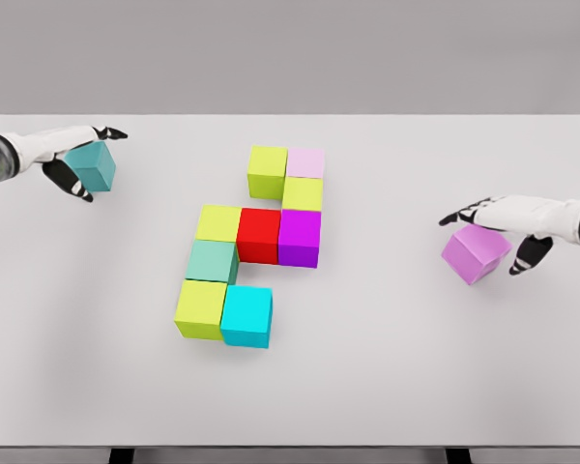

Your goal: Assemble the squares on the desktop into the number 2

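Upper left: left hand (77, 159) open at teal cube (94, 165). Right: right hand (503, 227) open at violet cube (475, 252). Centre: partial 2 of cubes (261, 237). Recommended: flush, square placement against cyan cube (246, 316).

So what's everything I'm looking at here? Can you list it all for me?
yellow-green cubes: 4; top row left, under the pale pink one, middle row left, bottom row left
pale pink cube: 1, top row right
red cube: 1, middle row centre
magenta cube: 1, middle row right
mint green cube: 1, below the middle row's left end
cyan cube: 1, bottom row right
teal cube: 1, by the left hand, far left
lilac cube: 1, by the right hand, at right
table: 1, white, under everything
left hand: white and black, open at the teal cube
right hand: white and black, open at the lilac cube
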Tool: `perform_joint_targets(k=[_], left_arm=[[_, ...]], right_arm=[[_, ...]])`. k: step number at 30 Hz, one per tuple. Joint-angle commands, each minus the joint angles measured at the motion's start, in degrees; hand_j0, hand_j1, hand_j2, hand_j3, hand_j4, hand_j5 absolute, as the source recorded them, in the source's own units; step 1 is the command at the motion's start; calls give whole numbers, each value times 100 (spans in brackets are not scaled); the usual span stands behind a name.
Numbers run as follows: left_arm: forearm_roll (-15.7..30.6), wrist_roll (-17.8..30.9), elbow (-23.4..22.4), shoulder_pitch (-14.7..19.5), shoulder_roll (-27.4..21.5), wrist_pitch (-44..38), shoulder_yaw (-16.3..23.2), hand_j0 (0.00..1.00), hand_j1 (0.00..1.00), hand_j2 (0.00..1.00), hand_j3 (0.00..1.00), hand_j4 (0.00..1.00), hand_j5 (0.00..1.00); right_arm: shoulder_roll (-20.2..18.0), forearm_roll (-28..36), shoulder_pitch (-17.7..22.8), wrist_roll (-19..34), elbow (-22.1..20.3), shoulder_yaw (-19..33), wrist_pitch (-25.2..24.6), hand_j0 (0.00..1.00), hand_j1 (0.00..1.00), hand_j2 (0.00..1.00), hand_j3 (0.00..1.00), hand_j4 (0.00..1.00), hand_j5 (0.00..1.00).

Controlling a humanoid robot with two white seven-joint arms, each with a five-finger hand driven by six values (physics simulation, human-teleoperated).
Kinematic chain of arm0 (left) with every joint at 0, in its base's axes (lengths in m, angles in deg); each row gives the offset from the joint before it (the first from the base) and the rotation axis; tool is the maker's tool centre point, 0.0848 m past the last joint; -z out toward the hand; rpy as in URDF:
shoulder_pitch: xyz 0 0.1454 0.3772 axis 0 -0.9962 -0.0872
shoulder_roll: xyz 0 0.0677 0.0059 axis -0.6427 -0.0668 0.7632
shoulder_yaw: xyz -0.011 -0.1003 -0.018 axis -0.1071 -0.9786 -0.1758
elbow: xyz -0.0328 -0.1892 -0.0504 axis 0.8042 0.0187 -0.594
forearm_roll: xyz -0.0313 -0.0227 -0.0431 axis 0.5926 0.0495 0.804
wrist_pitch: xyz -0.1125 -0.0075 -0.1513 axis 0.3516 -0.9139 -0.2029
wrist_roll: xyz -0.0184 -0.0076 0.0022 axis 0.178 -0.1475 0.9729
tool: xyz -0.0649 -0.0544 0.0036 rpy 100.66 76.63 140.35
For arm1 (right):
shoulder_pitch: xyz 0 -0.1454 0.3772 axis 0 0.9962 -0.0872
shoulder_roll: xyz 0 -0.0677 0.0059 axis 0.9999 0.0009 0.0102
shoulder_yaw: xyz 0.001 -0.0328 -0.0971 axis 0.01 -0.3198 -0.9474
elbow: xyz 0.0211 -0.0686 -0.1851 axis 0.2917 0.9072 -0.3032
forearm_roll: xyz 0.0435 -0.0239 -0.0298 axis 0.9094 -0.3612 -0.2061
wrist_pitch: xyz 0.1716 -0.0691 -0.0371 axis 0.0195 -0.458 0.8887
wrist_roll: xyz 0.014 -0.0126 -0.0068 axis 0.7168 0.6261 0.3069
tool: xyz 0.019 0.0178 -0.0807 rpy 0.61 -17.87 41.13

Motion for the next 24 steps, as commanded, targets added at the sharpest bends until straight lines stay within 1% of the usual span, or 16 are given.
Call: perform_joint_targets(k=[1, 4, 6, 7, 8, 10, 11, 12, 13, 15, 19, 21, 24], left_arm=[[-27, -2, -25, 0, 37, -89, 2, 100, 100, 100, 100, 100, 100], [-27, -2, -25, 0, 28, -89, 2, 100, 100, 100, 100, 100, 100], [-36, -2, -25, 61, 28, -89, 2, 100, 100, 100, 100, 100, 100], [-36, -2, -25, 70, 28, -89, 2, 100, 100, 100, 100, 100, 100], [-36, -2, -25, 88, 20, -89, -7, 100, 100, 100, 100, 100, 100], [-36, -2, -25, 114, 20, -89, -7, 100, 100, 100, 100, 100, 100], [-36, -2, -25, 114, 20, -89, -7, 100, 100, 100, 100, 100, 100], [-36, -2, -33, 114, 20, -107, -7, 100, 100, 100, 100, 100, 100], [-79, -2, -33, 114, 20, -300, -7, 100, 100, 100, 100, 100, 100], [-229, -2, -33, 149, 20, -371, -7, 100, 100, 100, 100, 100, 100], [-396, -2, -227, 246, 28, -371, 2, 99, 99, 99, 99, 99, 99], [-484, -2, -271, 290, 37, -371, 2, 98, 98, 98, 98, 98, 98], [-694, -2, -279, 299, 125, -406, 2, 97, 97, 97, 97, 97, 97]], right_arm=[[80, -38, 9, -1, 103, -60, 6, 100, 100, 100, 100, 100, 100], [88, -47, -26, -1, 129, -131, 6, 100, 100, 100, 100, 100, 100], [132, -64, -26, -1, 138, -131, -3, 100, 100, 100, 100, 100, 100], [150, -73, -26, -1, 156, -131, 6, 97, 97, 97, 97, 97, 97], [159, -73, -26, -1, 156, -131, 6, 91, 91, 91, 91, 91, 91], [176, -64, -35, -1, 156, -131, 6, 71, 71, 71, 71, 71, 71], [185, -64, -35, -1, 147, -122, -3, 66, 66, 66, 66, 66, 66], [185, -64, -35, -1, 138, -122, -3, 64, 64, 64, 64, 64, 64], [194, -64, -35, -1, 129, -122, -3, 61, 61, 61, 61, 61, 61], [194, -64, -35, -1, 129, -122, 6, 61, 61, 61, 61, 61, 61], [185, -56, -35, -1, 112, -104, 41, 54, 54, 54, 54, 54, 54], [185, -56, -61, -1, 94, -34, 120, 53, 53, 53, 53, 53, 53], [194, -38, -246, -1, 33, 10, 506, 53, 53, 53, 53, 53, 53]])
